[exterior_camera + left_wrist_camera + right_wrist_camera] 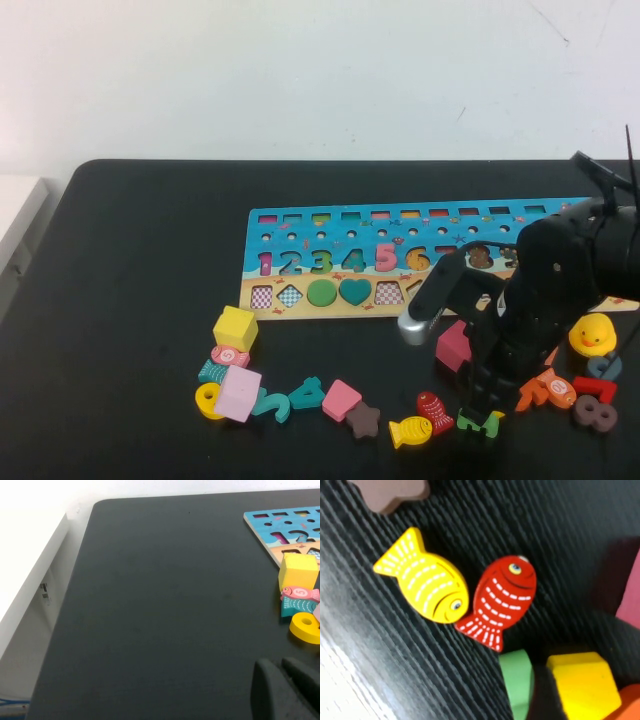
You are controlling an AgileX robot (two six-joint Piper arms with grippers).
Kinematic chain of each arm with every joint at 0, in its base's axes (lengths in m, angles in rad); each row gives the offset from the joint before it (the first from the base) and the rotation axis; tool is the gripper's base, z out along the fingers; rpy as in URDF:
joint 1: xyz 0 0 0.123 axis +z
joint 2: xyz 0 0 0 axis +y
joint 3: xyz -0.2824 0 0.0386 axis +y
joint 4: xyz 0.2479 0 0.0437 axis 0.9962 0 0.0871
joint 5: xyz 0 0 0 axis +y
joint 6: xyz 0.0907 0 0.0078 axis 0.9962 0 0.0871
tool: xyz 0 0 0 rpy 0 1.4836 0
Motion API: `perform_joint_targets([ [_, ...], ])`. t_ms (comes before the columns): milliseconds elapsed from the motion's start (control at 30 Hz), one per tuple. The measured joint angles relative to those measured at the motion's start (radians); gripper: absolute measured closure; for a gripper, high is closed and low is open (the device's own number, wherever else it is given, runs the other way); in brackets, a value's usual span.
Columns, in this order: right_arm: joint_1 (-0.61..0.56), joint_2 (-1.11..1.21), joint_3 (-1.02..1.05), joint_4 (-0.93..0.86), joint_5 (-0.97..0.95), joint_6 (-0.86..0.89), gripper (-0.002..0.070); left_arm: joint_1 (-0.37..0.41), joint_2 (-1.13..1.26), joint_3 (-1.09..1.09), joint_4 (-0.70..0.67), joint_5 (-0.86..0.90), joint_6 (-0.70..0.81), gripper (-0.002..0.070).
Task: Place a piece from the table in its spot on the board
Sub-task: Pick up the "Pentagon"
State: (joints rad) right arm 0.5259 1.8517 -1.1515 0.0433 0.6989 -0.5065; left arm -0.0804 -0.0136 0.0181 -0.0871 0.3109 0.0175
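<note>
The right gripper (pixel 487 408) hangs low at the bench's (pixel 150 300) 5 o'clock, fingers around a green block (pixel 517 680); beside it lie glossy yellow fish (pixel 425 583) and red fish (pixel 502 600). The flat blue board (pixel 300 235) sits at 1 o'clock. The left gripper (pixel 285 690) is parked; its fingers are closed.

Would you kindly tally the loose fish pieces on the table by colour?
Yellow fish: 1
Red fish: 1
Pink fish: 1
Teal fish: 1
Orange fish: 1
Total: 5
Right gripper hangs low beside the red one; left gripper sits over bare table, left of the pieces.
</note>
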Motion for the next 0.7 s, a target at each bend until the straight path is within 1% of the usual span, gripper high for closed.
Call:
perform_joint_targets([
  [167,0.0,0.002,-0.001,0.0,0.019,-0.028,0.0253,0.0,0.0,0.0,0.0,0.0,0.0,0.0677],
  [467,0.0,0.002,-0.002,0.029,0.113,-0.071,0.0253,0.0,0.0,0.0,0.0,0.0,0.0,0.0677],
  [700,0.0,0.004,-0.002,0.047,0.145,-0.076,0.0253,0.0,0.0,0.0,0.0,0.0,0.0,0.0677],
])
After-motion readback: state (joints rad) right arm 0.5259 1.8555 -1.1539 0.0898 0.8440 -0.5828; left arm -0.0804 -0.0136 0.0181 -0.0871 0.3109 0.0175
